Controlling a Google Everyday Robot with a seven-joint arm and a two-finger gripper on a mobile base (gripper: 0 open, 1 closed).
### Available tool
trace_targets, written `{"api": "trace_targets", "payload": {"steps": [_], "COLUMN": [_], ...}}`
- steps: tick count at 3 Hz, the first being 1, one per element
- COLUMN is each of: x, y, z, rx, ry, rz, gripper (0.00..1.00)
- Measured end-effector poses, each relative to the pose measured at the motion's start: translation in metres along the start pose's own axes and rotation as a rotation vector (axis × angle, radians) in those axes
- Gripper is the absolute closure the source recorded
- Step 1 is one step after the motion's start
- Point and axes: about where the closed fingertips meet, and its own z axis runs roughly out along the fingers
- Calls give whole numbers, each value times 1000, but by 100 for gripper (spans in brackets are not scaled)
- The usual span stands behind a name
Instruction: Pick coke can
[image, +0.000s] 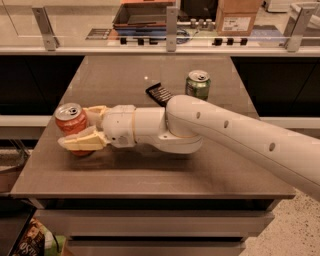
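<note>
- Gripper (75, 128) is hanging low over the table (125, 190), its fingers (82, 142) closing around the coke can (70, 119).
- Coke can is standing upright between them.
- Green can (198, 84) is sitting well behind the gripper.

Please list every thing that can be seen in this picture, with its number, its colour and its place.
coke can: one, red, upright near the table's left edge
green can: one, green, upright at the back of the table, right of centre
black object: one, black, flat on the table left of the green can, partly behind the arm
table: one, brown-grey, centre of view
box: one, brown cardboard, on the counter behind the table
tray: one, dark, on that counter, left of the box
arm: one, white, reaching in from the right across the table
gripper: one, cream, closing on the coke can
</note>
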Motion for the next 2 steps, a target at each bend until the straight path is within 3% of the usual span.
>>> {"api": "trace_targets", "payload": {"steps": [1,2], "x": [-1,-2], "y": [1,3], "z": [2,3], "rx": [-3,-7], "ry": [-1,-1], "rz": [-1,-3], "gripper": [88,100]}}
